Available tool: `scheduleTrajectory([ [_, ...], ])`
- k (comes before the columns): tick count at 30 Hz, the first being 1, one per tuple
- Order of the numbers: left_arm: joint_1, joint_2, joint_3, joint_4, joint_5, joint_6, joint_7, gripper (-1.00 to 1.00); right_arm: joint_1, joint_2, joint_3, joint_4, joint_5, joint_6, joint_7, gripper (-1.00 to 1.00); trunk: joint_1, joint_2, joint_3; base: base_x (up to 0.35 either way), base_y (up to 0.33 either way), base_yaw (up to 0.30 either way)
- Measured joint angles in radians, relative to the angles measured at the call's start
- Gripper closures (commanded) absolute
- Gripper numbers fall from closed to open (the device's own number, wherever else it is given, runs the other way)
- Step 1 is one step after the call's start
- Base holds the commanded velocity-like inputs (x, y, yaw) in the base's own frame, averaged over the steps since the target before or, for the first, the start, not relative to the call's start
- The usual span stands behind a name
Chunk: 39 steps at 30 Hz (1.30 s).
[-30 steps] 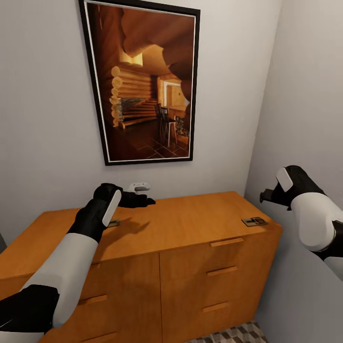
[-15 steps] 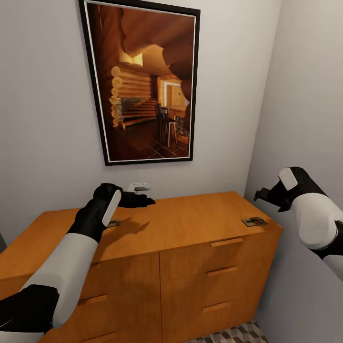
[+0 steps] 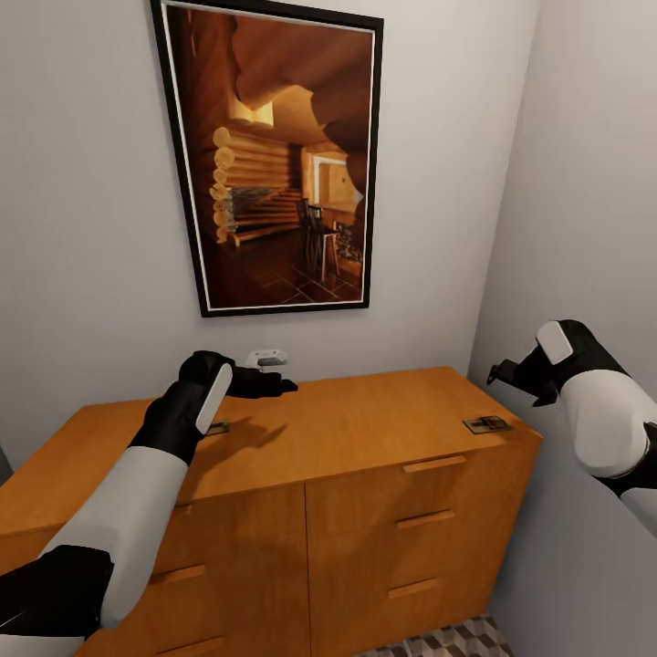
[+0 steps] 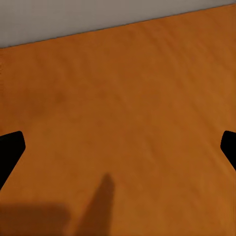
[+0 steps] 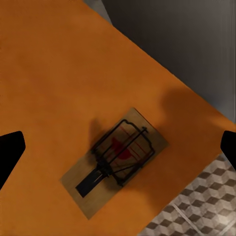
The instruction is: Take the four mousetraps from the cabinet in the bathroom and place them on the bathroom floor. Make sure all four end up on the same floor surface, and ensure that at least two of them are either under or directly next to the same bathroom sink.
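Orange-brown cabinet carries two mousetraps, one flat at its right front corner, above the tiled floor, and your right gripper hangs over it, fingers spread (presumably lining up a pick), while the left gripper, also spread, hovers over bare wood.

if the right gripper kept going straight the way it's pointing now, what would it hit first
Most likely the mousetrap, which lies flat near the middle of the right wrist view on the cabinet top, between the right gripper fingertips. Depth is unclear, but nothing shows in between.
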Motion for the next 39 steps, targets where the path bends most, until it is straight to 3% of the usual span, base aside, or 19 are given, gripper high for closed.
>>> scheduleTrajectory([
  [39, 0.000, 0.000, 0.001, 0.002, 0.001, 0.000, 0.000, -1.00, 0.000, 0.000, 0.006, 0.002, 0.013, 0.000, 0.001, -1.00, 0.000, 0.000, 0.000, 0.000, 0.000, 0.000],
])
